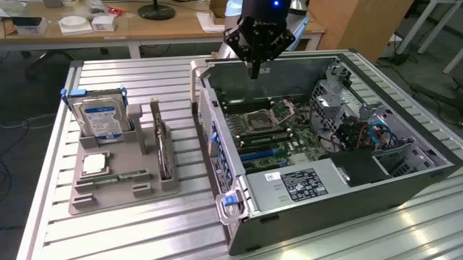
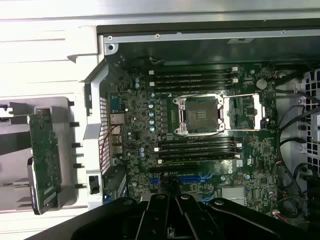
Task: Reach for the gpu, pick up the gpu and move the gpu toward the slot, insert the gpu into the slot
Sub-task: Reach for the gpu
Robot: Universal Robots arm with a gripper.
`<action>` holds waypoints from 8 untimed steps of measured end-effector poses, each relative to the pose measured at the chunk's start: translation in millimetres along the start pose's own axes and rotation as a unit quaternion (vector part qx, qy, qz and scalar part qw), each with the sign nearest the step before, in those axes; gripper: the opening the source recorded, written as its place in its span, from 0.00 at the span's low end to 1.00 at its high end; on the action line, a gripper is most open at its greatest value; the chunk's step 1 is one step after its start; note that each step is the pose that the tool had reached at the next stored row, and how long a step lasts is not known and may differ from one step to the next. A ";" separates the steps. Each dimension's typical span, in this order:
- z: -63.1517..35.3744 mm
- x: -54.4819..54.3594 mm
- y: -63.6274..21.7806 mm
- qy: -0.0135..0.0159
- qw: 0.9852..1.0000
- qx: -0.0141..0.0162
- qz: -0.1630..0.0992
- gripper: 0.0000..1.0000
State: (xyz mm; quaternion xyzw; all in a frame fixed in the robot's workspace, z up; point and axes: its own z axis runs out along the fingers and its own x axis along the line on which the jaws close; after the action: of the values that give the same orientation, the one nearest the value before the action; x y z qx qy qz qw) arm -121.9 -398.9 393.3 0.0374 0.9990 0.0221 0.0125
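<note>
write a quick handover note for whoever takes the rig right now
Gripper: shut, holding nothing, hanging over the open computer case near its far wall.
Gpu: standing on edge in the grey holder tray on the exterior view's left, next to the hard drive, well apart from the gripper.
Slot: the blue slots on the motherboard are bare, with no card in them.
Done: nothing that shows.
Left: gpu not yet picked up, not yet carried to the case, not yet inserted.
</note>
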 end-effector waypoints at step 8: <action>0.0 0.7 0.0 0.000 1.000 0.000 0.000 0.13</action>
State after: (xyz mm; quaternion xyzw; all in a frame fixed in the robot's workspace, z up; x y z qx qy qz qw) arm -122.6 -398.8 393.3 0.0375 0.9990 0.0220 0.0125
